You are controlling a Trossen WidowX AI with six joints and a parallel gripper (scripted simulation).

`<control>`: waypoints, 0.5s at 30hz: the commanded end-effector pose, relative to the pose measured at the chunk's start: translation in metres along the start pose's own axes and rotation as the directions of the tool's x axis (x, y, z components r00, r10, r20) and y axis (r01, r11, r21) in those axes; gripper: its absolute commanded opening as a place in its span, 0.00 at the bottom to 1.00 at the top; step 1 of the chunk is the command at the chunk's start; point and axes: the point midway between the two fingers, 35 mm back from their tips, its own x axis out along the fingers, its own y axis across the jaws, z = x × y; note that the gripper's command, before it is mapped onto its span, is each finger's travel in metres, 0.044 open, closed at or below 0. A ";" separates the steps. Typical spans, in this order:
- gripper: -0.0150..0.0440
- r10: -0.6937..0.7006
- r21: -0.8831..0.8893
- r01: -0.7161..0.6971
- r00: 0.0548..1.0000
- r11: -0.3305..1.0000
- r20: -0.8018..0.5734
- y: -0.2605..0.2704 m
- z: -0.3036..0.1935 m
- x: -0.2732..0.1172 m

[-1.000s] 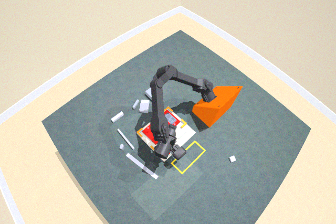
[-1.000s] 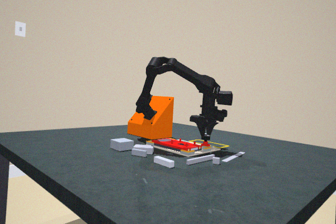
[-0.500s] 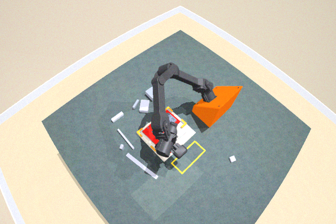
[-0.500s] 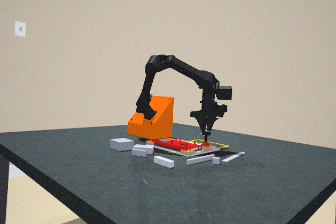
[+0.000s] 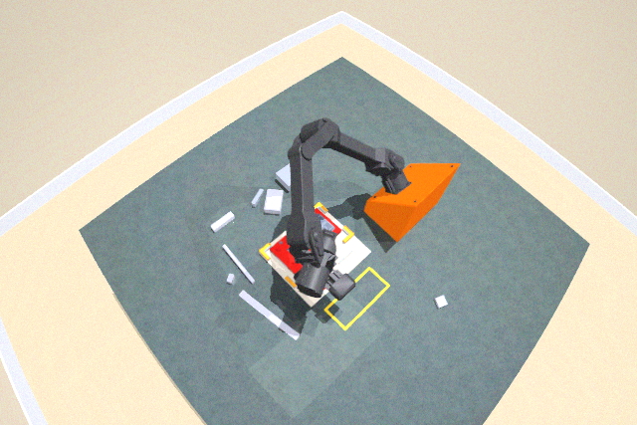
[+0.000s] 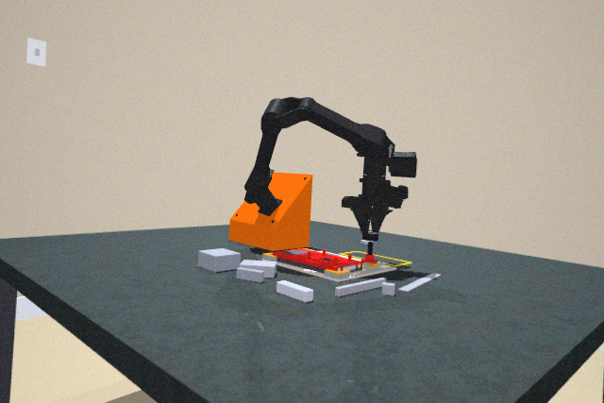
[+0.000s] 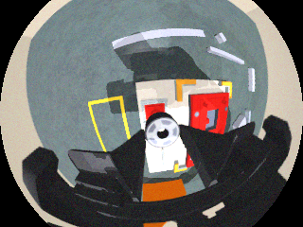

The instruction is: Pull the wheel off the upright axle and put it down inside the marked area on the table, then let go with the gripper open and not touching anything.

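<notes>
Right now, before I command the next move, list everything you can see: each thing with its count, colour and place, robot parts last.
wheel: one, pale grey, between the gripper's fingers above the red fixture.
axle: one, dark, upright on the fixture's near corner, just under the wheel.
red fixture: one, red with yellow corners, on a pale base plate mid-table.
marked area: one, yellow outline, on the mat beside the fixture.
orange wedge: one, orange, under the arm's base.
loose blocks and strips: about nine, white-grey, scattered around the fixture.
table: one, dark green top.
arm: one, black.
gripper: one, black, shut on the wheel.
</notes>
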 end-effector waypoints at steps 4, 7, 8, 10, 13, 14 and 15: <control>0.25 0.007 0.008 -0.007 1.000 1.000 0.009 0.000 -0.001 -0.030; 0.25 0.007 0.008 -0.007 1.000 1.000 0.009 0.001 -0.002 -0.034; 0.25 0.007 0.008 -0.007 1.000 1.000 0.009 0.001 -0.002 -0.034; 0.25 0.002 -0.006 -0.002 1.000 1.000 0.005 0.004 -0.003 -0.027; 0.25 0.006 -0.017 -0.005 1.000 1.000 0.006 0.014 -0.006 -0.028; 0.25 0.007 -0.021 -0.007 1.000 1.000 0.006 0.019 -0.008 -0.029; 0.25 0.009 -0.027 -0.009 1.000 1.000 0.006 0.024 -0.010 -0.030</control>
